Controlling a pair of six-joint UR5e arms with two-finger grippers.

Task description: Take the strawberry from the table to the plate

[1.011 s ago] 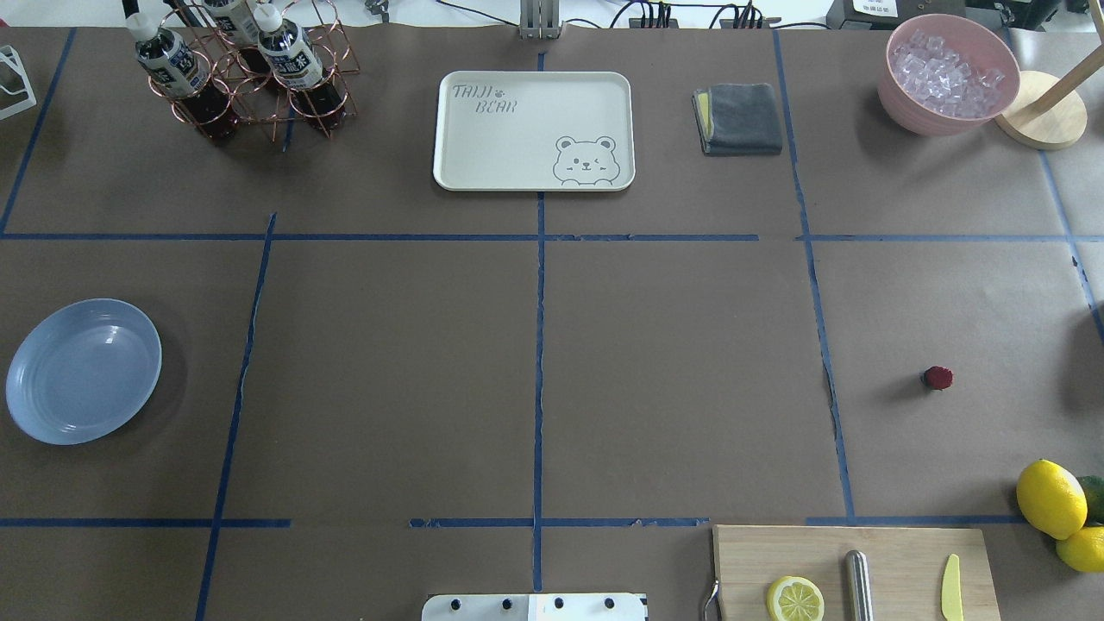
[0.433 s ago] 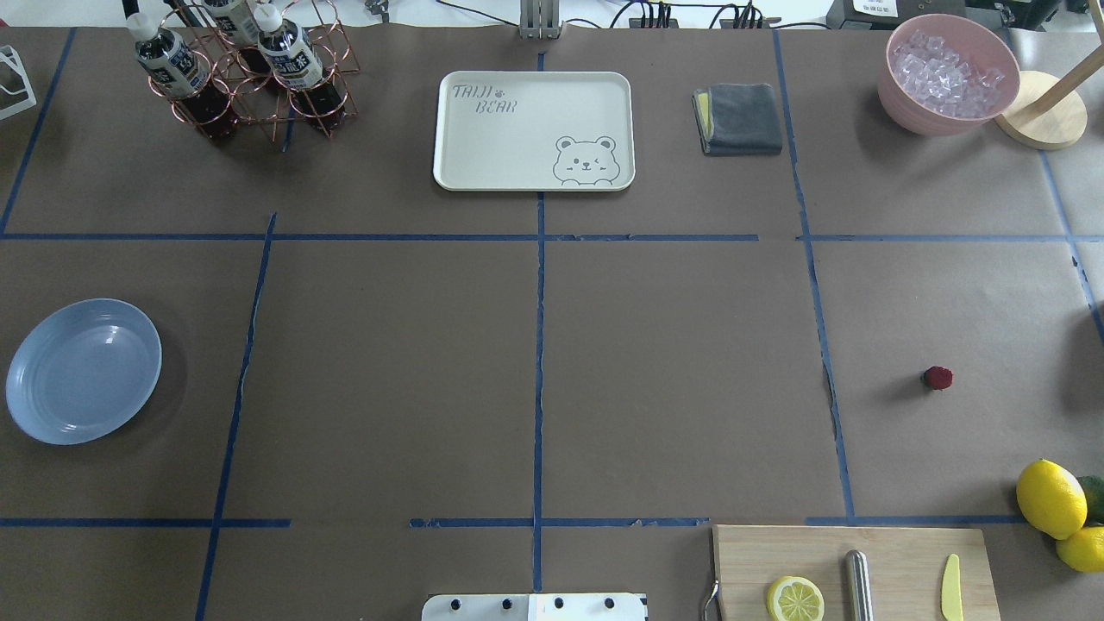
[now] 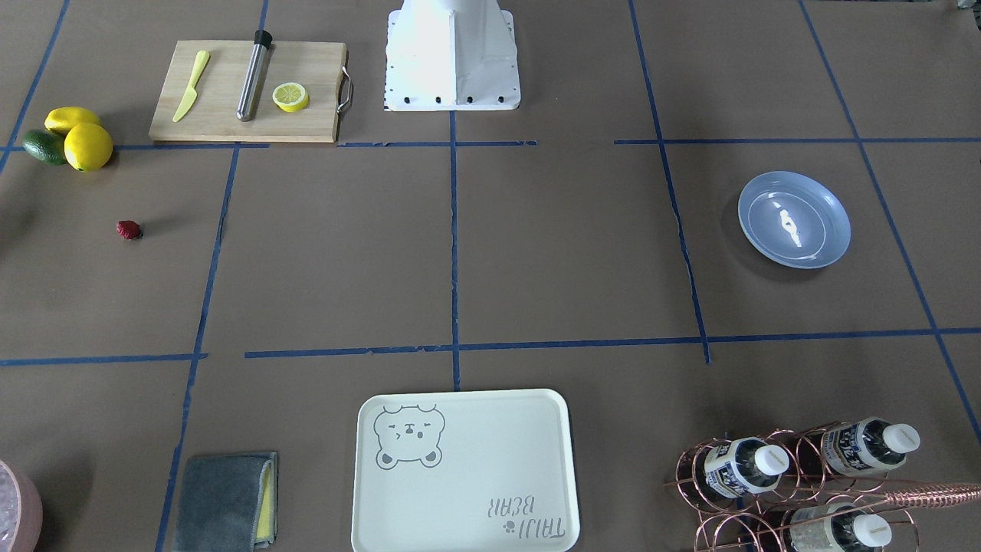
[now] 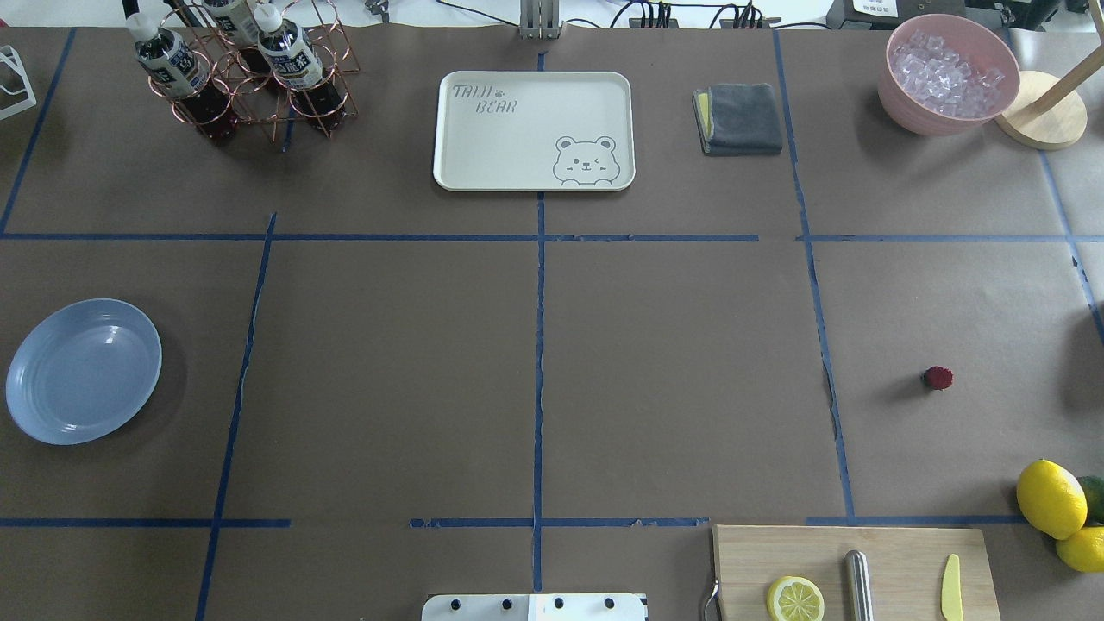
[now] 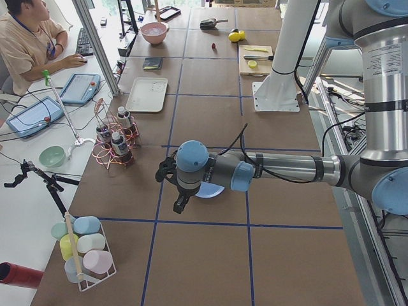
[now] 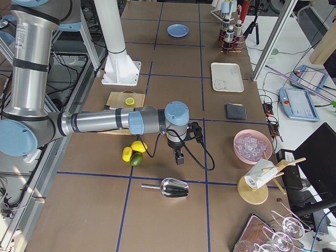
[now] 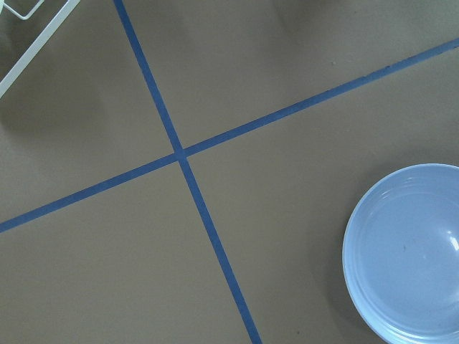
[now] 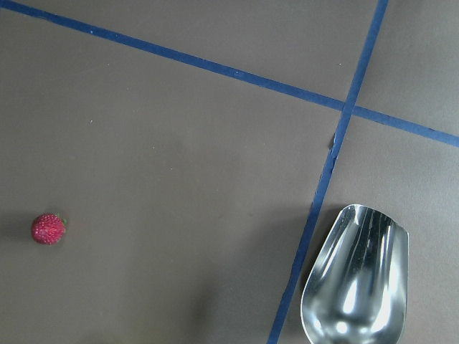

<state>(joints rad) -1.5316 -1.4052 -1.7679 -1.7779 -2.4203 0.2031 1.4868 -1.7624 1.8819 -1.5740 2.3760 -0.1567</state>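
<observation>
The strawberry is a tiny dark-red berry lying alone on the brown table at the right; it also shows in the front view and low left in the right wrist view. The light-blue plate sits bare at the far left, also in the left wrist view. My left gripper hangs off to the left of the plate. My right gripper hovers beside the lemons, near the strawberry's area. Each shows only in a side view, but both are open.
A cutting board with a lemon slice, a steel rod and a yellow knife lies front right, with lemons beside it. A metal scoop lies beyond the strawberry. A bear tray, a grey cloth, an ice bowl and a bottle rack line the far edge.
</observation>
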